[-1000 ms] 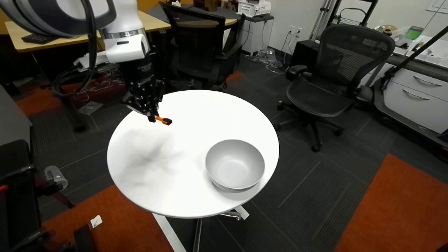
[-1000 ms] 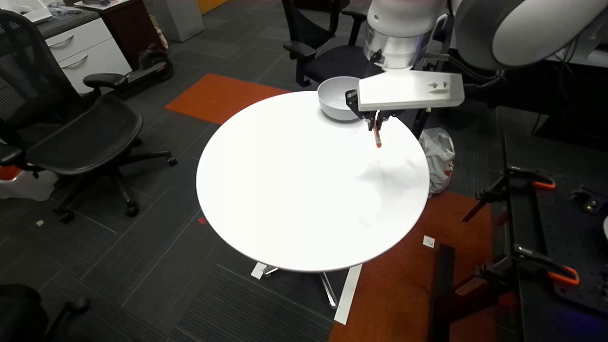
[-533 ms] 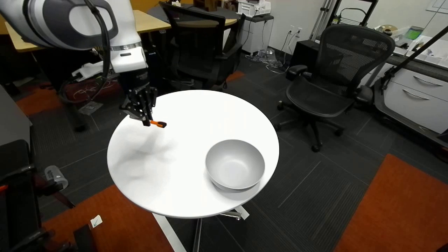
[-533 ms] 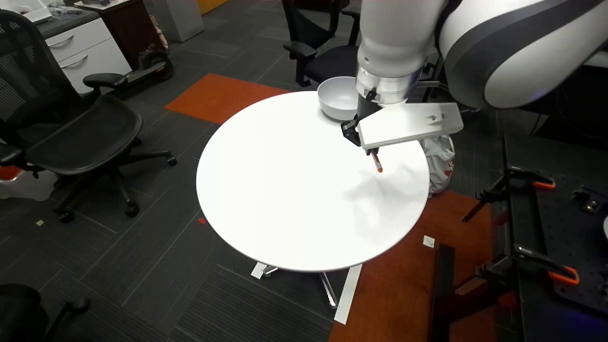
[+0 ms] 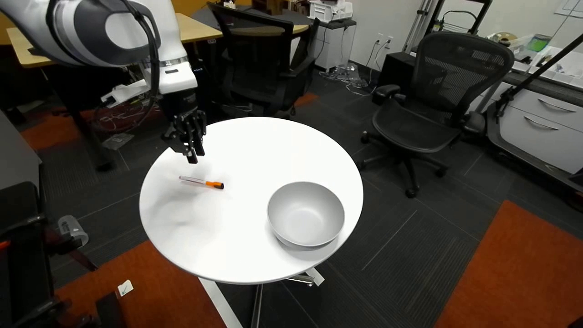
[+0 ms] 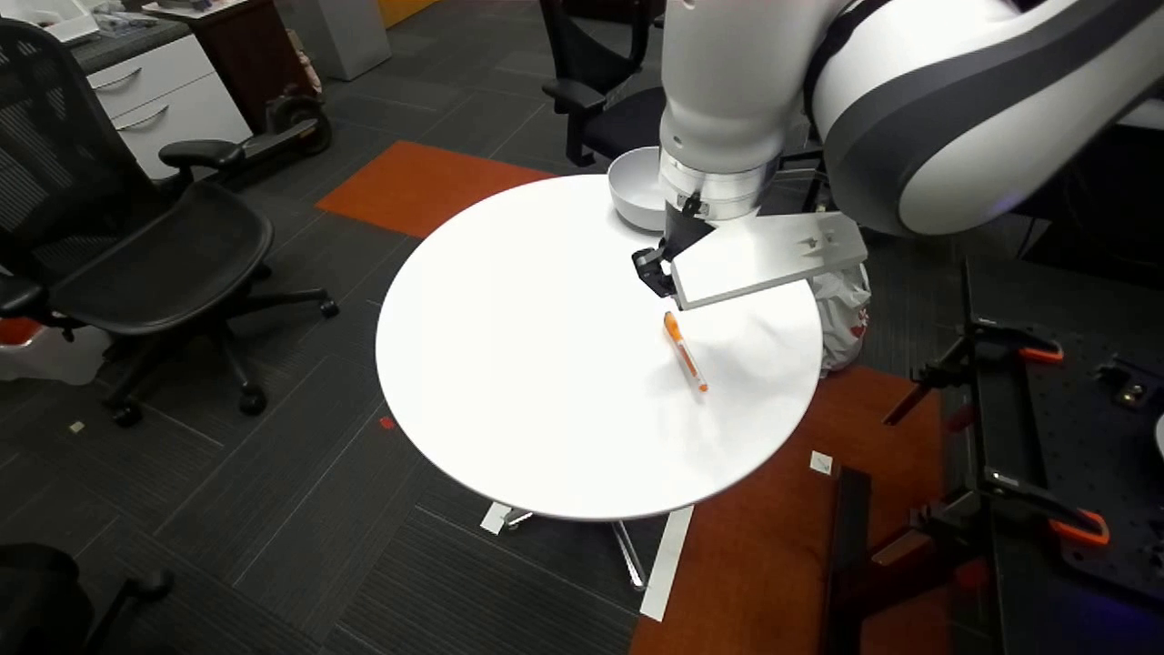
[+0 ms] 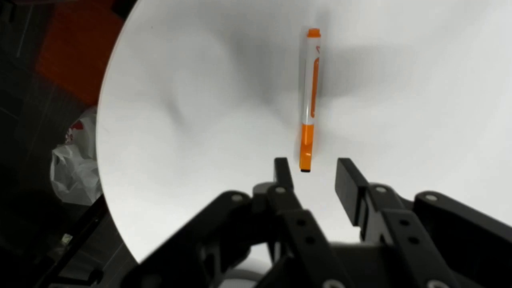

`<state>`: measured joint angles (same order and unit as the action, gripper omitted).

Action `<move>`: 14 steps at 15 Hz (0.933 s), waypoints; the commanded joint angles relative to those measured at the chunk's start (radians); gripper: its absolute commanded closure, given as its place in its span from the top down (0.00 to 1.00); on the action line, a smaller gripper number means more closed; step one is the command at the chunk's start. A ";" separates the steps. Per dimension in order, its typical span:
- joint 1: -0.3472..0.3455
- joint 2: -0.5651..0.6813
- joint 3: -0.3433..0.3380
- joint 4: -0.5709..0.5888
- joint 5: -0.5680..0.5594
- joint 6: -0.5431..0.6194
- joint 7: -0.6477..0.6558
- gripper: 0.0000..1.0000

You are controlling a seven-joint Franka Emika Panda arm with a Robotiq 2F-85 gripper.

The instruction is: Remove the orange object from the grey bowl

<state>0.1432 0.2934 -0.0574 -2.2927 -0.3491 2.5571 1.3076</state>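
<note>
The orange object is a white-and-orange marker (image 5: pixel 207 183) with an orange cap and dark end. It lies flat on the white round table (image 5: pixel 255 141), in view in both exterior views (image 6: pixel 685 352) and the wrist view (image 7: pixel 311 88). The grey bowl (image 5: pixel 306 214) stands upright near the table's edge, its interior empty; it is partly hidden by the arm in an exterior view (image 6: pixel 637 196). My gripper (image 5: pixel 196 156) is open and empty above the table, apart from the marker. In the wrist view the cap end shows between the fingertips (image 7: pixel 313 161).
A black mesh chair (image 5: pixel 437 91) and another dark chair (image 5: pixel 264 59) stand beyond the table. A plastic bag (image 6: pixel 841 305) lies on the floor by the table's edge. A black bench with clamps (image 6: pixel 1046 437) stands at the side.
The gripper held the marker and lowered it over the table. It has since opened, and the marker now lies on the table. The bowl has not moved.
</note>
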 commanded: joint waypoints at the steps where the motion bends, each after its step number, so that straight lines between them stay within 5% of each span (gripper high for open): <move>1: -0.001 0.010 -0.021 0.026 -0.002 0.000 -0.061 0.67; 6: -0.006 0.007 -0.041 0.034 -0.001 0.003 -0.105 1.00; 14: 0.002 0.006 -0.049 0.029 0.005 -0.001 -0.113 1.00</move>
<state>0.1389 0.2993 -0.1003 -2.2644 -0.3488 2.5571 1.1990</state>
